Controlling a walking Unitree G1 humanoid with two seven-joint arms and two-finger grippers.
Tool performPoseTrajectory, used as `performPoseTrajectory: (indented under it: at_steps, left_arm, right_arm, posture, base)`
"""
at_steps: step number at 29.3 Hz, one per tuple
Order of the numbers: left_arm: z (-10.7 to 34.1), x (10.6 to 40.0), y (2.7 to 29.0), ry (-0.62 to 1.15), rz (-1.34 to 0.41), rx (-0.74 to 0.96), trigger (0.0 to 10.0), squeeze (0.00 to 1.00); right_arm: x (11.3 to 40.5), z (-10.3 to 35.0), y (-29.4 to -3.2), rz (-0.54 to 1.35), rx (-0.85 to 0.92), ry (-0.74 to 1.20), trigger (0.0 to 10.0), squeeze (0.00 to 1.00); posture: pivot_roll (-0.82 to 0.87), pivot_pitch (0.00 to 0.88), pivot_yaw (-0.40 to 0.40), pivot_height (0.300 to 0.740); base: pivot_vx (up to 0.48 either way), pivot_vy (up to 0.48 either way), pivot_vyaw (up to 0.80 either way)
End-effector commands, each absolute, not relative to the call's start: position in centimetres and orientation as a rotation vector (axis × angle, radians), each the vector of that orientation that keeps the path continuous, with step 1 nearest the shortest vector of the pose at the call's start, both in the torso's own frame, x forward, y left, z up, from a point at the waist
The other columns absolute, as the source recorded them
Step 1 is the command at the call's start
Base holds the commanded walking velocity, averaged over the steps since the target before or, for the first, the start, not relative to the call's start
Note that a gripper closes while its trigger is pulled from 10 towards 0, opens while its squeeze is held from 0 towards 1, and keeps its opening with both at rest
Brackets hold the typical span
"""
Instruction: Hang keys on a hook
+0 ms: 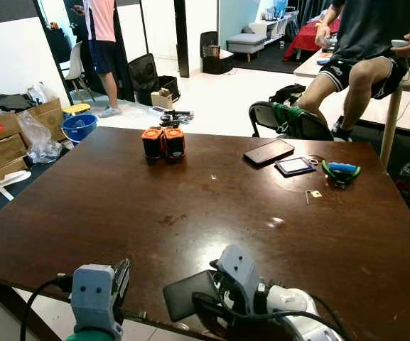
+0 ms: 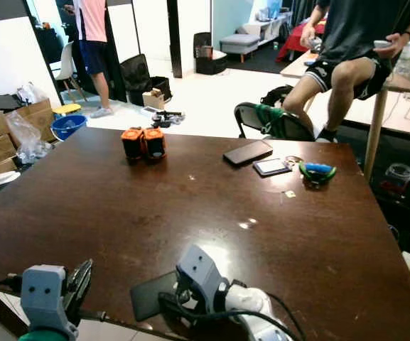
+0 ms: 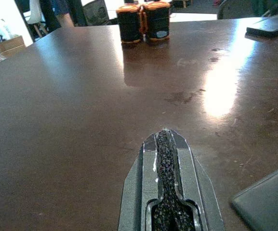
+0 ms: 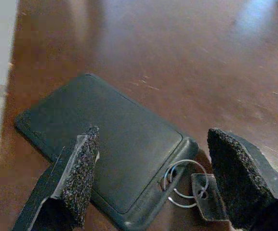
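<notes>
I see my right gripper (image 4: 153, 178) spread wide, holding nothing, over the silver key ring (image 4: 184, 185) beside the flat dark pad (image 4: 105, 144) at the brown wooden table's (image 1: 119, 206) six o'clock edge, left gripper (image 3: 166, 159) pressed closed and empty

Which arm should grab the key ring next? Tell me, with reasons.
Right. The right gripper is open directly over the key ring, which lies against the corner of the dark flat case at the table's near edge. The left gripper is shut and points across bare tabletop toward the orange-capped spools.
</notes>
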State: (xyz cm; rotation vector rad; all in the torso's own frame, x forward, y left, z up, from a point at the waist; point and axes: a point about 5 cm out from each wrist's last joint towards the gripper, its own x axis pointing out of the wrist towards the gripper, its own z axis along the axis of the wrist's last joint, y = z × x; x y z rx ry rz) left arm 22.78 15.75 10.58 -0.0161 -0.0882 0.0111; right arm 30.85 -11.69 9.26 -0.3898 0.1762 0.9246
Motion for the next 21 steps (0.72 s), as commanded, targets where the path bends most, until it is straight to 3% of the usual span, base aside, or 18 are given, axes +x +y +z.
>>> performPoseTrajectory:
  at_steps: [1, 21]
  left_arm:
    - [10.4, 22.4, 16.4, -0.071, 0.029, -0.010, 10.0, 0.00]
    - [11.0, 22.4, 16.0, -0.099, -0.030, -0.037, 10.0, 0.00]
  right_arm:
    - [30.8, 8.9, -12.6, 0.896, -0.382, 0.204, 10.0, 0.00]
    - [31.8, 9.6, -14.9, 0.810, -0.376, 0.201, 10.0, 0.00]
  posture:
    - [0.01, 0.016, 0.142, 0.740]
    - [0.01, 0.022, 0.148, 0.740]
  base:
    - [0.000, 0.000, 0.00]
    - [0.000, 0.000, 0.00]
